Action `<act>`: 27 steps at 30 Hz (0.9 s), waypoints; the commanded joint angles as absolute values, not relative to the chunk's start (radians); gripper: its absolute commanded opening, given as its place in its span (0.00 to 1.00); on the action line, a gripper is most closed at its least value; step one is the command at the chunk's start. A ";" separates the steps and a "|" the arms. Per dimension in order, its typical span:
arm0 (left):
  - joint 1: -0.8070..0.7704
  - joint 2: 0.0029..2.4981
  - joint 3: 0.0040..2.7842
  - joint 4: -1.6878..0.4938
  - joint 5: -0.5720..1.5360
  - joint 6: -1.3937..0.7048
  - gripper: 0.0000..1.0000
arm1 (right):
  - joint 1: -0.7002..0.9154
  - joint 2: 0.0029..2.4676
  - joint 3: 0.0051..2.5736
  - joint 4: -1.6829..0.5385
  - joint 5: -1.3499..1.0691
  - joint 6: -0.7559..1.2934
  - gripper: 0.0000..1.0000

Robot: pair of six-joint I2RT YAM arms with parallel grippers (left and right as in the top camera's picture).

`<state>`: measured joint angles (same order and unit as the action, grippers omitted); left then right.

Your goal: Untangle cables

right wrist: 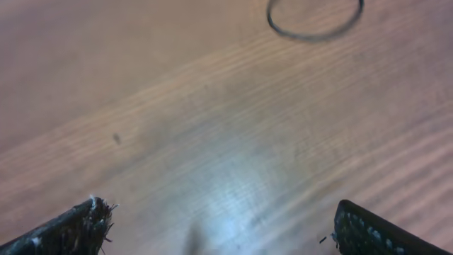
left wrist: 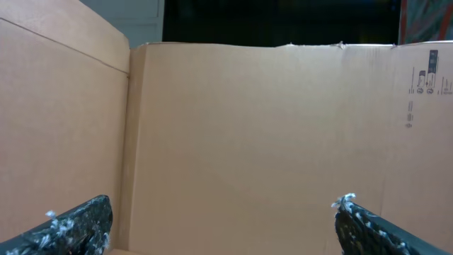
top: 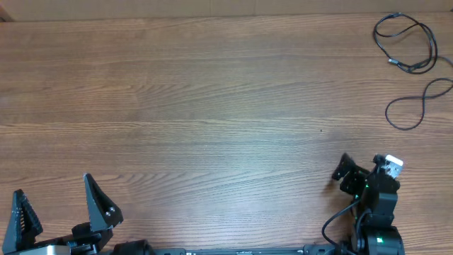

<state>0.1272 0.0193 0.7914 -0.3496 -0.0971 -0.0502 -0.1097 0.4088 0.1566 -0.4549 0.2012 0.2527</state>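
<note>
Two thin black cables lie apart at the table's far right corner. One is a loose coil with grey plug ends. The other is a figure-eight loop just in front of it. My right gripper hovers open over the wood well short of that loop. In the right wrist view its jaws stand wide with nothing between them, and part of the loop shows at the top edge. My left gripper stands open at the near left edge. Its empty jaws face a cardboard wall.
Bare wooden tabletop stretches between the two arms and the cables. A thick black arm cable loops beside the right arm's base. Cardboard panels stand beyond the table's edge in the left wrist view.
</note>
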 commanded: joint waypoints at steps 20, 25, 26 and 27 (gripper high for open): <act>0.135 0.010 0.788 -0.413 -0.046 -0.062 1.00 | -0.108 0.402 0.152 -0.556 0.224 0.259 1.00; 0.135 0.010 0.788 -0.416 0.091 -0.109 1.00 | -0.108 0.402 0.152 -0.556 0.224 0.259 1.00; 0.135 0.010 0.788 -0.415 0.087 -0.108 1.00 | -0.108 0.402 0.152 -0.556 0.224 0.259 1.00; 0.135 0.010 0.788 -0.407 0.062 -0.108 1.00 | -0.108 0.402 0.152 -0.556 0.224 0.259 1.00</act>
